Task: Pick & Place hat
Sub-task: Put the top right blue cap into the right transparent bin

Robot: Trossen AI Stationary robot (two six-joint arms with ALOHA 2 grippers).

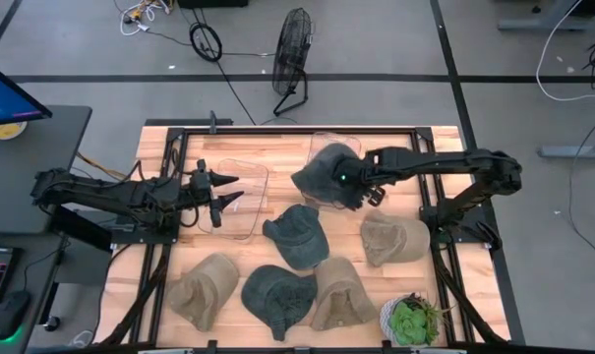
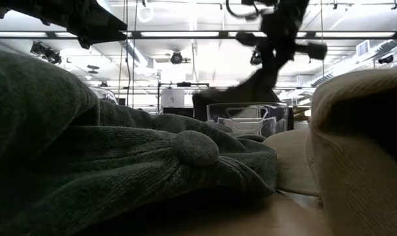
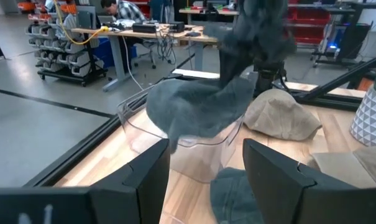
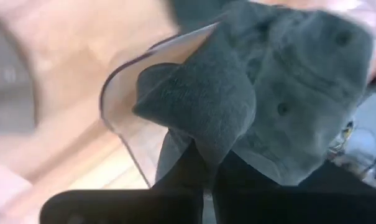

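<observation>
My right gripper (image 1: pixel 354 185) is shut on a dark grey hat (image 1: pixel 322 175) and holds it over a clear plastic bin (image 1: pixel 328 147) at the table's far middle. In the left wrist view the grey hat (image 3: pixel 200 109) hangs down onto that bin (image 3: pixel 194 149). My left gripper (image 1: pixel 226 193) is open and empty above a second clear bin (image 1: pixel 240 202) on the left side. Several other hats lie on the table's near half: a dark one (image 1: pixel 297 236), another dark one (image 1: pixel 277 295) and tan ones (image 1: pixel 207 287) (image 1: pixel 341 293) (image 1: pixel 393 238). My right gripper pinches a bunched fold of the grey hat's cloth (image 4: pixel 209 134) between its two fingers, coming from the table's right side and slanting down. The hat hangs slack below the fingers (image 4: pixel 188 171). Its lower part (image 3: pixel 175 124) reaches the clear bin's rim (image 4: pixel 122 74).
A small potted plant (image 1: pixel 413 317) stands at the near right corner. A black frame (image 1: pixel 277 130) runs around the table. In the low view a dark hat (image 2: pixel 119 164) and a tan hat (image 2: pixel 362 144) lie close in front of the camera.
</observation>
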